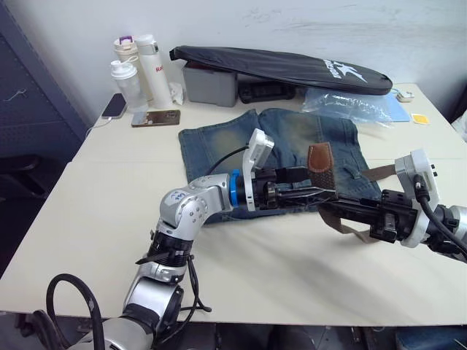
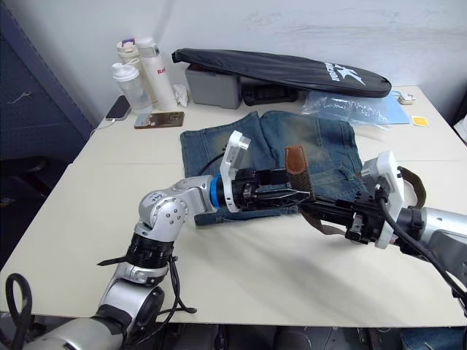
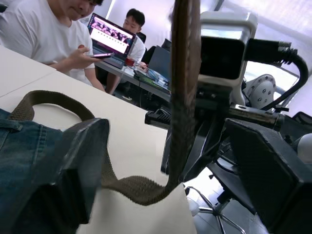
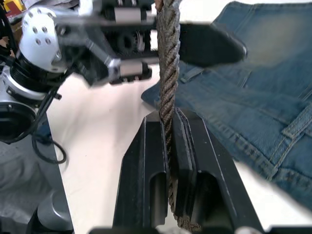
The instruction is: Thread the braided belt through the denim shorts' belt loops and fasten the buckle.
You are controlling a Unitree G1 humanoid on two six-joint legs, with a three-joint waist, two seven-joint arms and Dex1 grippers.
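The denim shorts [image 1: 219, 153] lie flat at the middle of the table, legs toward the far side. My right gripper [image 1: 330, 210] is shut on the braided belt [image 4: 168, 73] just off the shorts' near right corner. From that grip the belt rises between my left gripper's [image 1: 327, 192] open fingers [image 3: 80, 170], and its tan end [image 1: 319, 162] stands up above them. The rest of the belt loops back past my right wrist [image 1: 378, 173]. A belt loop [image 4: 297, 127] shows on the waistband. The buckle is hidden.
A long black bag [image 1: 284, 67] rests on a grey box [image 1: 210, 84] at the back. Bottles [image 1: 135, 69] and a phone [image 1: 155, 117] stand back left, a clear plastic bag [image 1: 346, 106] back right. People [image 3: 53, 34] sit at a desk beyond the table.
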